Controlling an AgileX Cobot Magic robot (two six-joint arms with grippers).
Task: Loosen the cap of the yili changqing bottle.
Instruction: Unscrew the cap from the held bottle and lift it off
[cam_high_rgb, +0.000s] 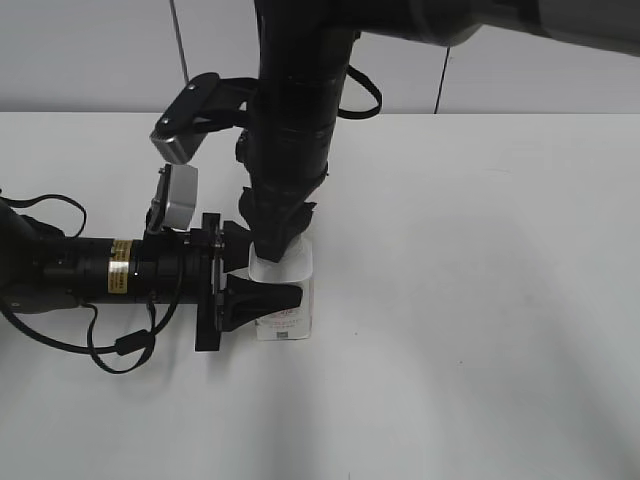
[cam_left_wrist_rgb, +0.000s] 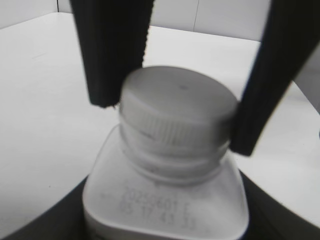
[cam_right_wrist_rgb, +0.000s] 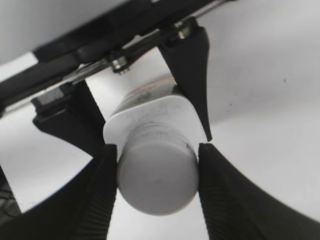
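cap pinched from above, bottle clamped from the side

standing upright on the white table (cam_high_rgb: 480, 300), just left of centre in the exterior view – the yili changqing bottle (cam_high_rgb: 297, 270), small, squarish and white, red print low on its label. held at the body by the left gripper (cam_high_rgb: 264, 272), reaching in flat along the table from 9 o'clock, black fingers (cam_high_rgb: 265, 300) closed against two opposite sides of the bottle. topped by the cap (cam_right_wrist_rgb: 157, 175), white and ribbed at the rim, seated on the neck. gripped there by the right gripper (cam_high_rgb: 275, 248), dropping in from 12 o'clock on a dark arm; in the right wrist view, ribbed pads (cam_right_wrist_rgb: 100, 190) pressed to the cap at 9 and 3 o'clock, opened only as wide as the cap itself. seen in the left wrist view – the same two dark fingers coming down from 12 o'clock either side of the cap, with a faint printed date code across the bottle's sloped shoulder at 6 o'clock.
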